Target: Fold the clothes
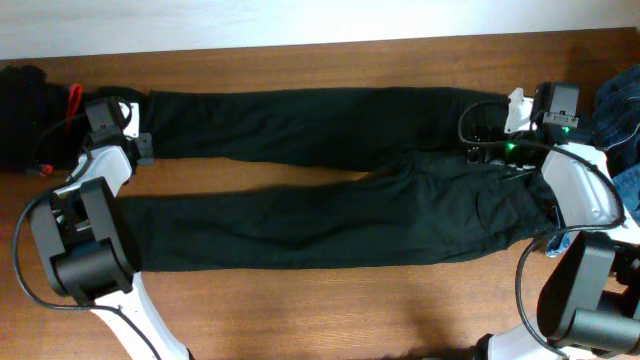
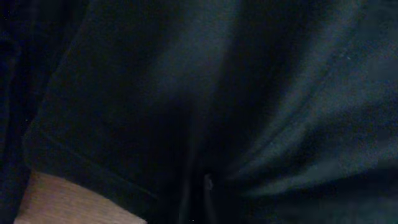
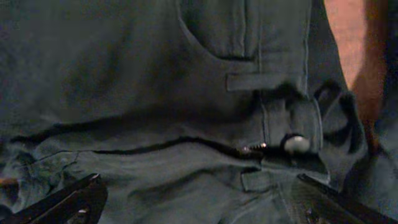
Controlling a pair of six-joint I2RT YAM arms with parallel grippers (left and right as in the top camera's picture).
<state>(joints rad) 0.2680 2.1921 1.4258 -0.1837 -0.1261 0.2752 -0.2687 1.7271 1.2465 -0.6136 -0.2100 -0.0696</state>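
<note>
The left end effector (image 1: pixel 143 145) sat at the upper leg's hem, gripping the cloth. The black jeans (image 1: pixel 320 190) lay spread across the table (image 1: pixel 330 300), legs leftward. The right end effector (image 3: pixel 199 208) stood wide apart over the waistband.

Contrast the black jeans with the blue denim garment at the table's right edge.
The black jeans lie spread flat, legs stretched along the table; the blue denim sits bunched. The jeans span most of the table; the denim is partly out of frame. Both are clothes.
</note>
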